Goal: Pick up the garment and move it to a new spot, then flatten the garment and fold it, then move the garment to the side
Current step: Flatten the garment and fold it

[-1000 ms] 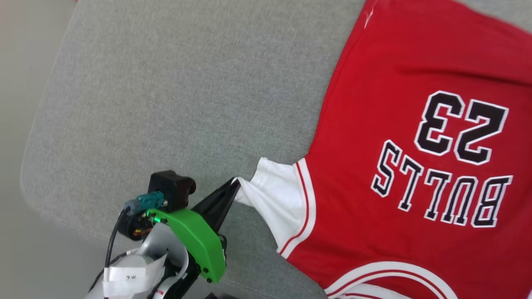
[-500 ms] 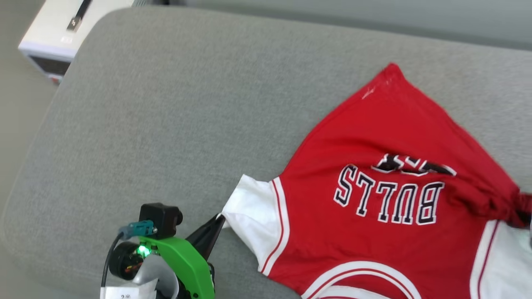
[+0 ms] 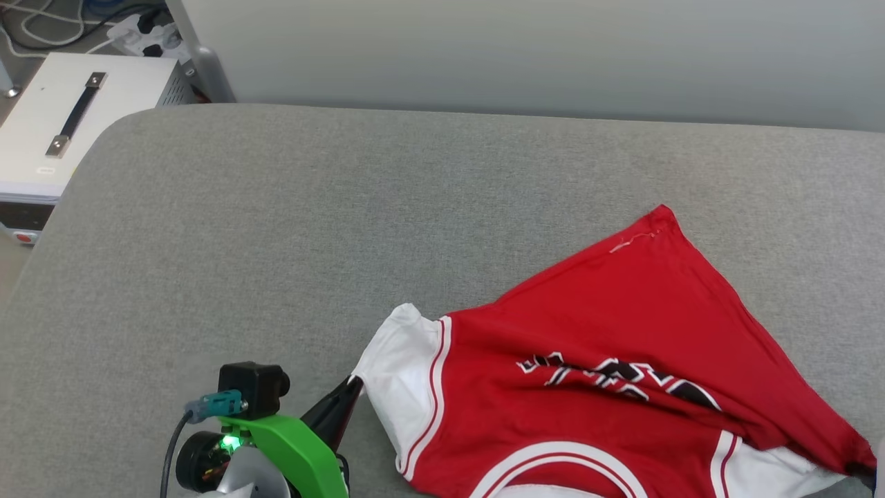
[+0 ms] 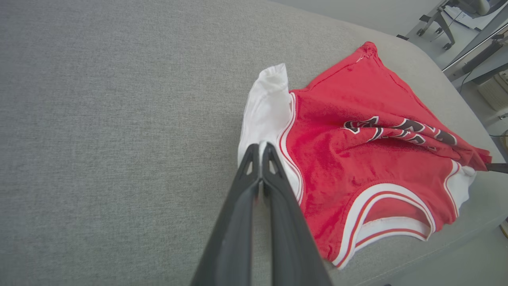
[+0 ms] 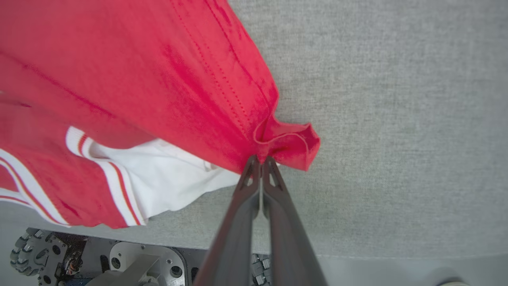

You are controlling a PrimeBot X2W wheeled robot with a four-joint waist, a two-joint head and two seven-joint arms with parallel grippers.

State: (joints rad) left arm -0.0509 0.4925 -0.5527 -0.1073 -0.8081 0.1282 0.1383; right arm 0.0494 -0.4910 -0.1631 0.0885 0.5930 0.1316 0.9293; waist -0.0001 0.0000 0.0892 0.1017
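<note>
The garment [image 3: 622, 325] is a red jersey with white sleeves, lying bunched on the grey cushion, its black lettering [image 3: 615, 377] creased into a fold. My left gripper [image 3: 356, 384] is shut on the edge of the white left sleeve [image 4: 264, 107]; in the left wrist view its tips [image 4: 260, 145] pinch the cloth. My right gripper [image 5: 260, 159] is shut on a gathered red hem corner [image 5: 291, 145], which lies over the other white sleeve [image 5: 162, 174]. That gripper's dark tip [image 4: 498, 167] also peeks in at the left wrist view's right edge.
The grey cushion [image 3: 276, 228] stretches wide to the left and back. A white box with a black handle [image 3: 69, 124] stands off its far left corner, with cables [image 3: 138, 28] behind. My wheeled base [image 5: 39, 250] sits under the cushion's front edge.
The head camera has tilted up, bringing the wall and white box into view. The jersey's far hem on the right has been drawn toward the collar, crumpling the lettering. Left gripper still holds the sleeve.
</note>
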